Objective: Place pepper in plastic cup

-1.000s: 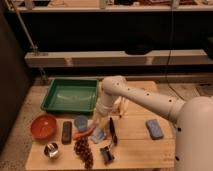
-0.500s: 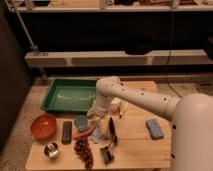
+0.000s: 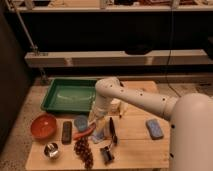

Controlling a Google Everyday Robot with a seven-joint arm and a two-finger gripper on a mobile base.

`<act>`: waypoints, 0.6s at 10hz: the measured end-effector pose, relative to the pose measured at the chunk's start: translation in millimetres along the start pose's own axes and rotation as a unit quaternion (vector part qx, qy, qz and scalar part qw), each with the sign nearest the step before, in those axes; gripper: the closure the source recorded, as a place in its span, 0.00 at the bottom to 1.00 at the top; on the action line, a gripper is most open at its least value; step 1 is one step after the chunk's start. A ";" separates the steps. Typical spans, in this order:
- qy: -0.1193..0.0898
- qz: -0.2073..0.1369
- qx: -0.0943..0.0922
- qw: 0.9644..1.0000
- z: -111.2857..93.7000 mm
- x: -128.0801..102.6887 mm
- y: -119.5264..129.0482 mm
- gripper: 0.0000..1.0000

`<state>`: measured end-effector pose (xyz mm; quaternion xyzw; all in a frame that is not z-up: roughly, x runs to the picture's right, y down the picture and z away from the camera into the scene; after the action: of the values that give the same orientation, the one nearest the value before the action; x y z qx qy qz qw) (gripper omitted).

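The pepper (image 3: 83,133) is a red-orange elongated piece lying on the wooden table (image 3: 135,142), just in front of the pale blue plastic cup (image 3: 81,122). My gripper (image 3: 97,130) hangs at the end of the white arm, right beside the pepper's right end and to the right of the cup. The arm hides where the gripper meets the pepper, so I cannot tell if they touch.
A green tray (image 3: 69,95) lies behind the cup. A red bowl (image 3: 43,125), a dark bar (image 3: 66,131) and a metal cup (image 3: 51,150) are to the left. Grapes (image 3: 84,151) and black items (image 3: 109,150) are in front. A blue sponge (image 3: 154,128) lies right.
The arm has swung a little to the left, and the gripper has shifted left toward the cup. The pepper sits in about the same place as before.
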<state>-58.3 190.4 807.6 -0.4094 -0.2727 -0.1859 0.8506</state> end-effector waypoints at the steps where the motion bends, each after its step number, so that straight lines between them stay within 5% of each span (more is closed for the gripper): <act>1: -0.001 0.003 0.003 1.000 -0.2 1.2 0.3 0.76; 4: -0.003 0.007 0.007 1.000 -1.3 1.3 -0.4 0.99; 6: -0.005 0.005 0.007 1.000 -0.3 -0.6 -1.4 0.99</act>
<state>-59.5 189.4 807.9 -0.4059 -0.2759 -0.1775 0.8530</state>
